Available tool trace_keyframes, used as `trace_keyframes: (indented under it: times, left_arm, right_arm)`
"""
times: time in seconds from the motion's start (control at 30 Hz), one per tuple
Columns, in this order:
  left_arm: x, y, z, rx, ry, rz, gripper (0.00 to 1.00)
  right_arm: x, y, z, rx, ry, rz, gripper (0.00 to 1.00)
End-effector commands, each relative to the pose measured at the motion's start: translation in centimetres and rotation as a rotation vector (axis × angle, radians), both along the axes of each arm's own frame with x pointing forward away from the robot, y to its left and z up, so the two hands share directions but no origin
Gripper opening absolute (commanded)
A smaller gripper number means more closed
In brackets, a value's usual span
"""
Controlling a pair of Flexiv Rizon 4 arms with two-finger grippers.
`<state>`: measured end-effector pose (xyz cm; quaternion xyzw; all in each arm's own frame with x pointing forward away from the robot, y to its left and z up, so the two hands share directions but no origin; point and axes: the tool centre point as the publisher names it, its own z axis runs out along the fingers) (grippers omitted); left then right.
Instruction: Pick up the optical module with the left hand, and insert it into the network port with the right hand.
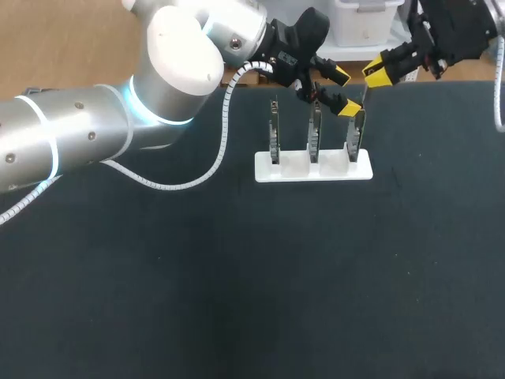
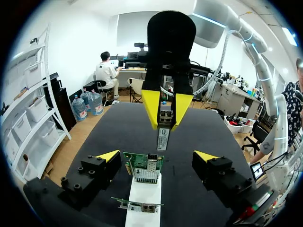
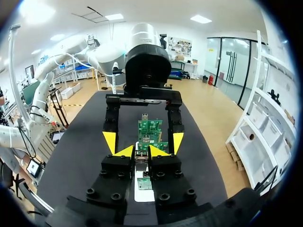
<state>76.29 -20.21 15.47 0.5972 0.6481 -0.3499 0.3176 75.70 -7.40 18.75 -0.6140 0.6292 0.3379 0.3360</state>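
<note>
Clamping the optical module (image 2: 164, 128), right gripper (image 3: 142, 152); left gripper (image 2: 157, 155) spread apart; label (image 2: 162, 140) unreadable.

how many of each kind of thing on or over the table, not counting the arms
upright green network cards: 3
white slotted stand: 1
silver optical module, held in the right gripper: 1
total: 5

Right hand (image 3: 142, 152) pinching a small silver metal optical module (image 3: 141, 163) above the black table (image 3: 80, 156).
Its yellow tips press the module from both sides. Just ahead, upright green circuit boards (image 3: 150, 128) stand in a white plastic holder (image 3: 138, 195), between the left hand's (image 3: 143, 141) wide-spread black fingers.
</note>
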Motion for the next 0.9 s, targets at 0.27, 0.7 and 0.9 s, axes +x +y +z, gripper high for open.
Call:
trace_keyframes:
  times: [0.27,0.7,0.9]
  left_arm:
    - [0.07,-0.01,-0.03,0.000,-0.001,-0.002,1.00]
    - [0.07,-0.01,-0.03,0.000,-0.001,-0.002,1.00]
    - [0.07,-0.01,-0.03,0.000,-0.001,-0.002,1.00]
  right_arm:
    - [0.58,0.34,-0.56,-0.033,0.000,-0.004,0.00]
    - [0.82,0.18,-0.91,-0.041,0.006,0.022,0.00]
    - [0.92,-0.15,-1.31,-0.042,0.013,0.028,0.00]
